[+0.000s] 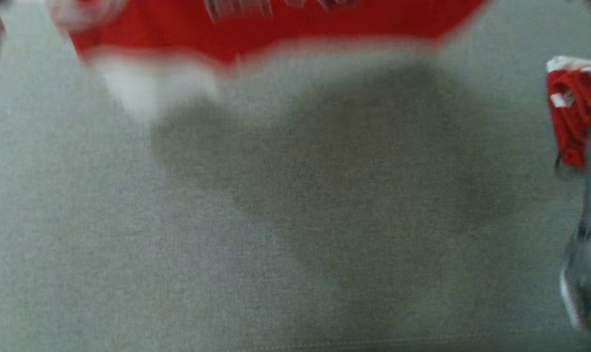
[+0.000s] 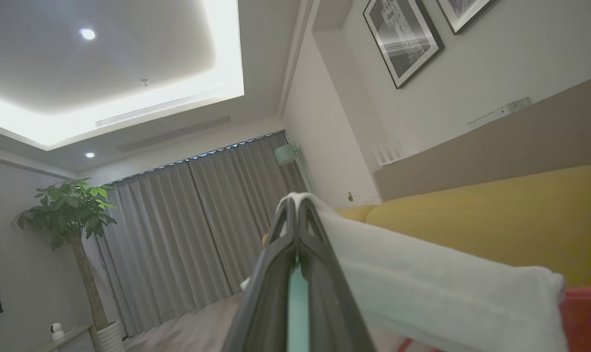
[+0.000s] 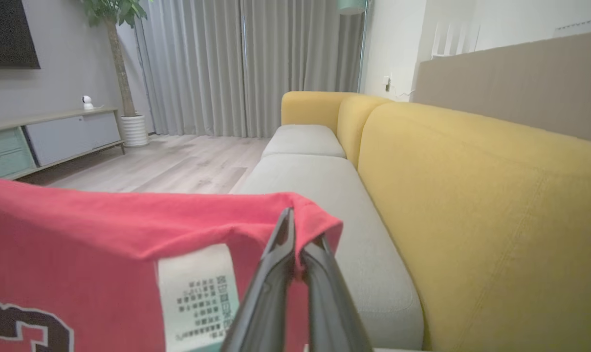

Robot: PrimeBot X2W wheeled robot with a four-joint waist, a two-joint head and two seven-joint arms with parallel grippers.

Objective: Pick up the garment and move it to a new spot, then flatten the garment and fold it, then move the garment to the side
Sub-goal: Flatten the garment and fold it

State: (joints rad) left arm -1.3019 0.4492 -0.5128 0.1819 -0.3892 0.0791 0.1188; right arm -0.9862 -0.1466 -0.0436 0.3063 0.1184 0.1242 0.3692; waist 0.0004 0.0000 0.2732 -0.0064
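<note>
hanging between the two tools, the garment (image 1: 275,29), red with white parts, is up in the air above the grey sofa seat (image 1: 295,234). it is blurred in the head view and throws a shadow on the cushion. left tool (image 2: 297,208) is pressed together on a white edge of the cloth. right tool (image 3: 295,234) is pinched tight on a red corner, just beside the printed care label (image 3: 197,288). so the cloth's long axis runs side to side, tool to tool, each arm owning one end. the seat lies below, the yellow back cushion (image 3: 471,205) beyond it. my read: laying it flat calls for both arms to go down together with that span stretched, or it bunches.
</note>
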